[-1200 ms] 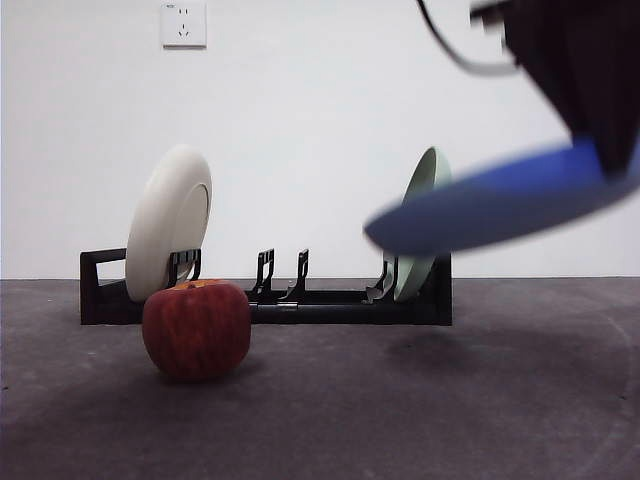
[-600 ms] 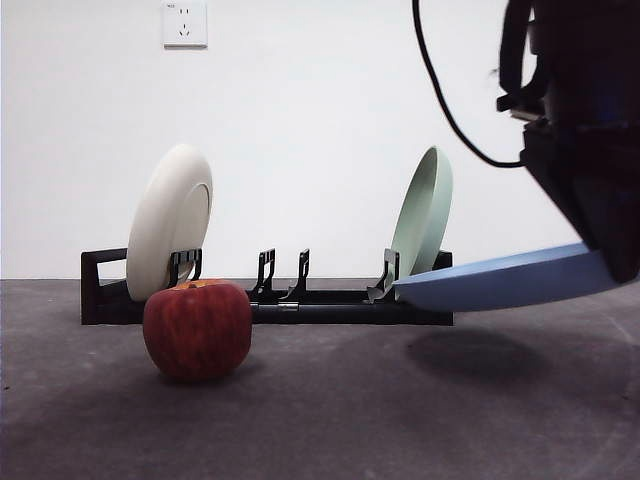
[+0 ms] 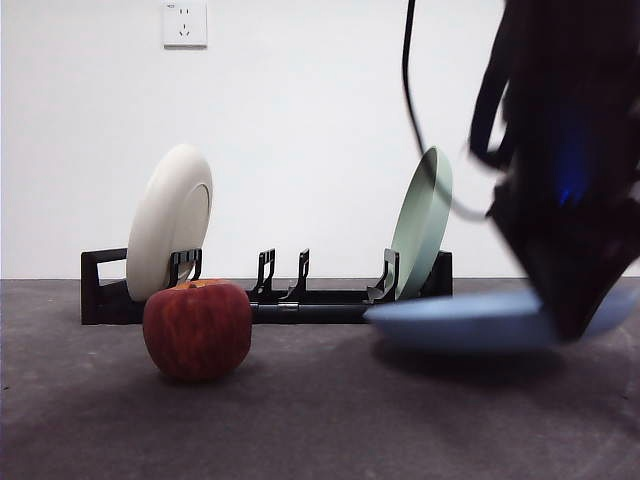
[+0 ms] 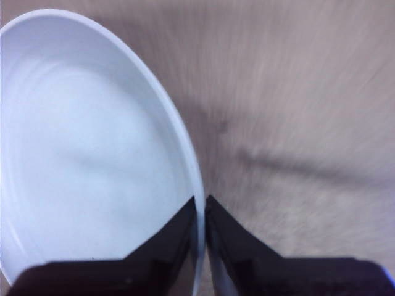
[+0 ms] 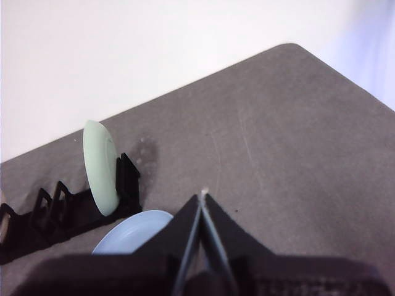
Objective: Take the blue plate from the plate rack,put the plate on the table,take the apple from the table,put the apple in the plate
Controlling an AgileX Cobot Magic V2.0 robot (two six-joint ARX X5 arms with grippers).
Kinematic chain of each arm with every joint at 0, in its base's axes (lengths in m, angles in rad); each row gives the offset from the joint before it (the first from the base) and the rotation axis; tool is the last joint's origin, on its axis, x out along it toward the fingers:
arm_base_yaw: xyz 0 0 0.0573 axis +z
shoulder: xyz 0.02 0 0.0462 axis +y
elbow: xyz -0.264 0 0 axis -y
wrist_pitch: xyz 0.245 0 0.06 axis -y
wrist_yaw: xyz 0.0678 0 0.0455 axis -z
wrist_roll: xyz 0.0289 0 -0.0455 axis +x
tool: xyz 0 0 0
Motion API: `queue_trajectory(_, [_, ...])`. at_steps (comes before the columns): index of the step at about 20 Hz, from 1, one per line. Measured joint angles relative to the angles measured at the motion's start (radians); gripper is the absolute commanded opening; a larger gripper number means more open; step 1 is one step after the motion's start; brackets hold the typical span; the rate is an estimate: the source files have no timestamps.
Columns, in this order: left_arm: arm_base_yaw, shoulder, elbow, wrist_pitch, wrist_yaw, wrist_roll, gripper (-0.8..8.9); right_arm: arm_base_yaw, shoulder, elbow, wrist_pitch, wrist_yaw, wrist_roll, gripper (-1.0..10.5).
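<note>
Plate, matte light-blue, wide, shallow and round (image 3: 455,321): lower right of the front view, lying nearly flat and low over the dark grey mottled tabletop (image 3: 320,420), its own shadow close beneath; whether it touches cannot be told, the edge being blurred. Left claw (image 4: 201,206) pinches the plate's rim, one black jaw inside the dish and one outside, rim between them. In the left wrist view the plate's inner face (image 4: 86,154) reads pale, smooth, with faint concentric rings. The arm carrying it fills the upper right of the front view, big, dark and smeared.

Right claw (image 5: 202,198) high over the tabletop, jaws pressed together on nothing; below it the blue plate (image 5: 133,233) shows just beside the rack's end.

Long, low black plate rack with upright prongs (image 3: 270,295): middle of the front view, left to centre. Cream-white round plate (image 3: 168,222) stands tilted at its left end; pale green round plate (image 3: 423,218) stands at its right end, just behind the blue one. Middle prongs bare.

Round dark red apple with faint streaks (image 3: 196,328): lower left, on the tabletop before the white plate, yellowish patch at top, well apart from the blue plate.
</note>
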Motion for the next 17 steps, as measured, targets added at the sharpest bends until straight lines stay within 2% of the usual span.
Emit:
queue_trajectory(7, [0.01, 0.028, -0.001, 0.005, 0.03, 0.007, -0.08, 0.0, 0.0, 0.0, -0.007, 0.0, 0.0, 0.0])
queue_trajectory(17, [0.001, 0.028, 0.0, 0.004, 0.071, -0.043, -0.08, 0.0, 0.0, 0.0, -0.013, 0.0, 0.0, 0.0])
